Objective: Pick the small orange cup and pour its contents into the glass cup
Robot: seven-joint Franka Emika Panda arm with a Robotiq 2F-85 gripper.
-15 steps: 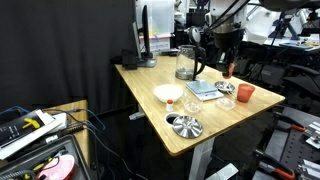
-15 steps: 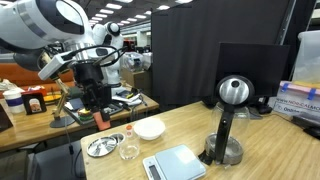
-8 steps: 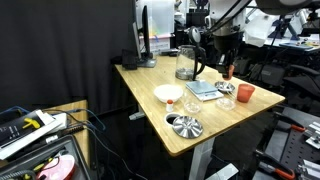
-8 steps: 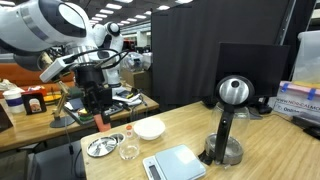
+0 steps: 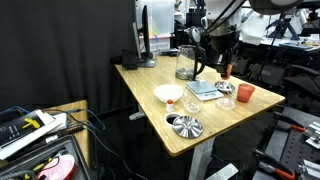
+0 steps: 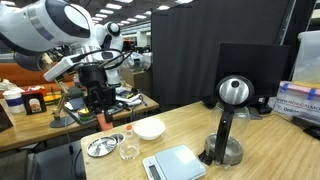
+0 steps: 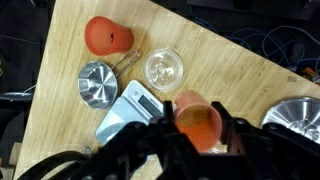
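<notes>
Matt wooden table (image 7: 235, 75), clear glass cup (image 7: 164, 68)

Two orange cups (image 7: 197, 120) (image 7: 108, 35), one glass cup (image 7: 164, 69)

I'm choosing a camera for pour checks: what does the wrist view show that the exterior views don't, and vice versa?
Wrist only: a top-down look into the glass cup. Exterior only: the white bowl and pitcher. Shared: the small orange cup held in the fingers, glass cup, big orange cup, scale.
</notes>
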